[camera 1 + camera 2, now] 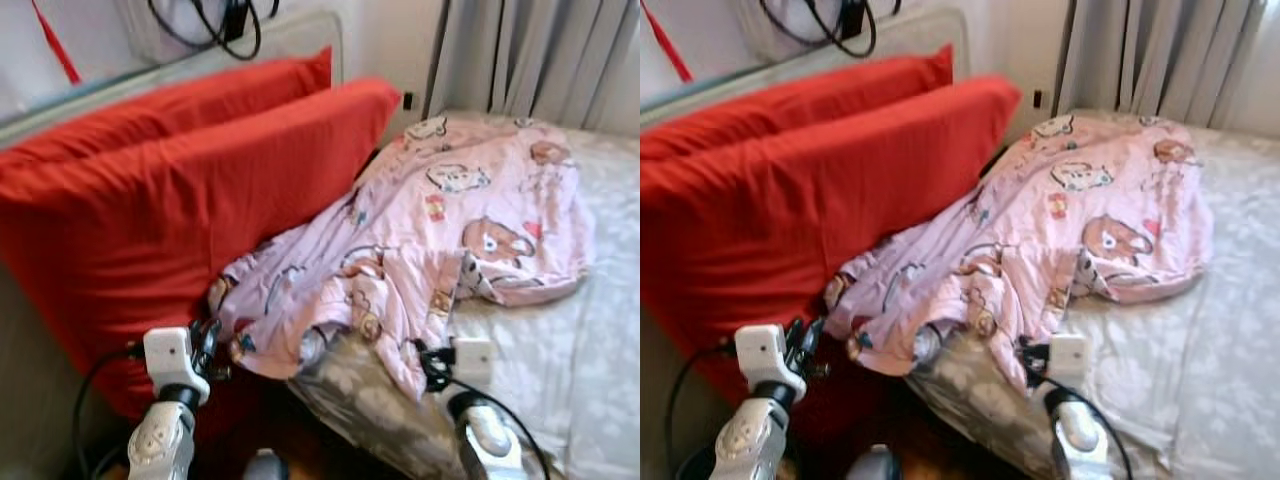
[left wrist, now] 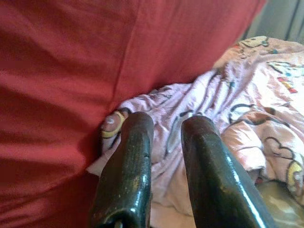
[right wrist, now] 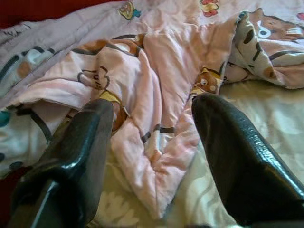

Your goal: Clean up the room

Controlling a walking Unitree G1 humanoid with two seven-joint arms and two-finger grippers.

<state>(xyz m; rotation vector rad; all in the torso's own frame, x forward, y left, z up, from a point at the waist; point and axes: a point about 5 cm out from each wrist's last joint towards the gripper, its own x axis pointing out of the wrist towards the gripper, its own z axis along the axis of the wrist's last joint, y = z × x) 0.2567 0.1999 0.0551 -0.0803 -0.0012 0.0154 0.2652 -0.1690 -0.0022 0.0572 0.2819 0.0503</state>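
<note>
Pink blanket (image 1: 440,230): crumpled on the grey bed (image 1: 590,330), one edge pressed against the red pillows (image 1: 180,190).
Left gripper (image 2: 166,130): fingers slightly parted, nothing held, just before the blanket's corner.
Right gripper (image 3: 152,114): spread wide around a blanket fold, not gripped.
Visible: fingertips are at the fabric's edge in head views.

The room is lit by soft daylight let in through the curtains (image 1: 540,55) at the far right, and the bed sheet (image 1: 590,330) beneath them is washed pale. The red pillows (image 1: 180,190) are evenly lit, while deep shadow is held in the gap below them. Both head views are slightly soft throughout. In the wrist views, glare is carried on the black fingers (image 3: 247,156), which are blurred by closeness.
</note>
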